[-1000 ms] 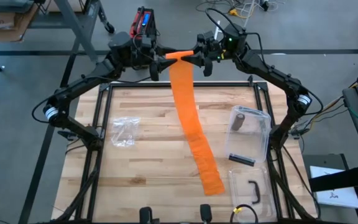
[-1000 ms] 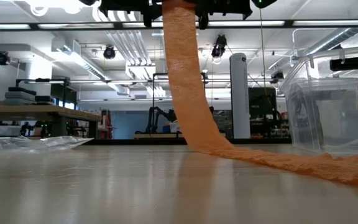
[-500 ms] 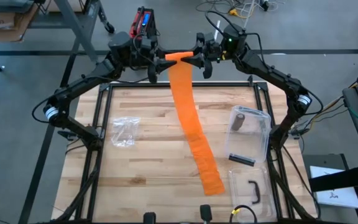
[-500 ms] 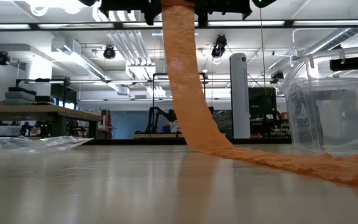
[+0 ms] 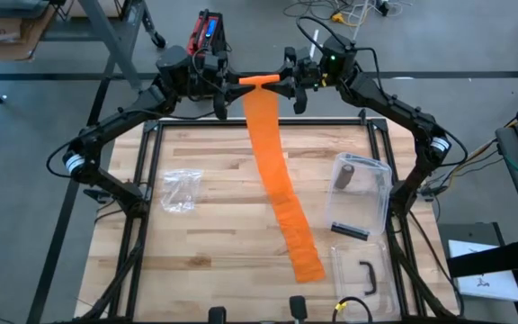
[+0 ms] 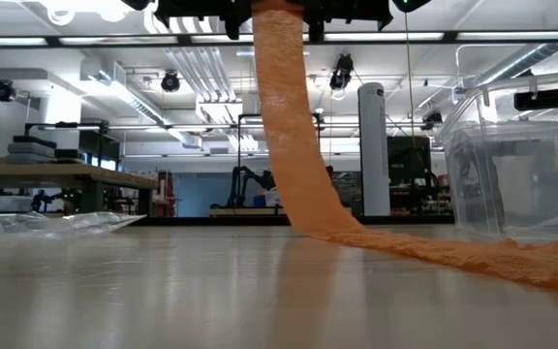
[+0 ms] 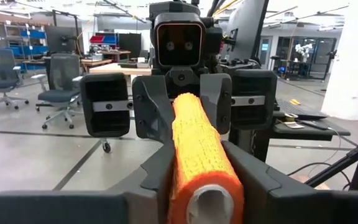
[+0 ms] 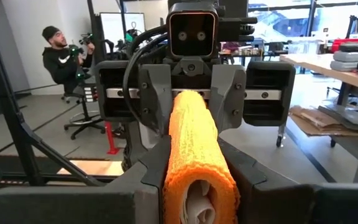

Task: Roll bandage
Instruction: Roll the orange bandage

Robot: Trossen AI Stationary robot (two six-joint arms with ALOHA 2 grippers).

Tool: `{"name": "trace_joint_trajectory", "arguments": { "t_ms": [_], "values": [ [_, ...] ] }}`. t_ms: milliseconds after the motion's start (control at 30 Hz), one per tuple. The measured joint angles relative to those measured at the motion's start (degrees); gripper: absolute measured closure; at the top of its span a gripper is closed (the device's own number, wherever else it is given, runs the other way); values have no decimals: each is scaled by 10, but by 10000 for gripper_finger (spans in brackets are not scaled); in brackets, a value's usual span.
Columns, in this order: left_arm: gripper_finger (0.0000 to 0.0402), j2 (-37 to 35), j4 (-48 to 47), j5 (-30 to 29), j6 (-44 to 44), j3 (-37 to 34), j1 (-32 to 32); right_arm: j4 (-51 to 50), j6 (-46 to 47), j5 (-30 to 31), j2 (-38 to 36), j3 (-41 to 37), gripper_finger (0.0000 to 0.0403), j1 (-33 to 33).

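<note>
An orange bandage is partly wound into a roll [image 5: 259, 80] held level high above the table's far edge. Its loose strip [image 5: 277, 171] hangs down from the roll [image 6: 289, 126] and lies along the wooden table [image 5: 214, 243], with the free end [image 5: 308, 265] near the front right. My left gripper [image 5: 239, 83] comes at the roll from the left and my right gripper [image 5: 280, 81] from the right. They face each other, each shut on one end of the roll. The roll's white core [image 7: 207, 202] shows in the left wrist view. My left gripper pinches the roll's left end [image 7: 188, 180] between its two fingers [image 7: 151, 180], one on each side. It points level from the table's left, along the roll. The roll is level and clear of the table. My right gripper pinches the roll's right end [image 8: 194, 174] between its two fingers [image 8: 253, 177], level from the table's right and along the roll. The strip hangs slack below, its lower part [image 6: 473, 254] on the table.
A clear plastic box [image 5: 362, 193] with dark items stands at the table's right, and its lid [image 5: 362, 274] lies nearer the front. A crumpled clear bag [image 5: 180, 189] lies at the left. A person sits in the room beyond [image 8: 61, 56].
My left gripper has closed in on the roll's left end. My right gripper has turned a little about the roll's long line. Both arms have stayed in place, and the hanging strip has kept its lie on the table.
</note>
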Motion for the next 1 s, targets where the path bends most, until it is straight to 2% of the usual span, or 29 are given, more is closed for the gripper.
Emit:
{"name": "trace_joint_trajectory", "arguments": {
  "t_ms": [167, 400, 767, 1000],
  "values": [
    [324, 0, -1, 0, 16, 0, 0, 1, -1, 2, 0, 0, 314, 0],
    [332, 0, -2, 0, 45, -1, 0, 1, 42, 4, 0, 0, 312, 0],
    [338, 0, 2, 4, 50, -1, -1, 1, 48, 6, 0, 0, 229, 0],
    [341, -7, 2, 0, 82, -1, -1, 2, 83, 5, 0, 0, 244, 0]
  ]
}}
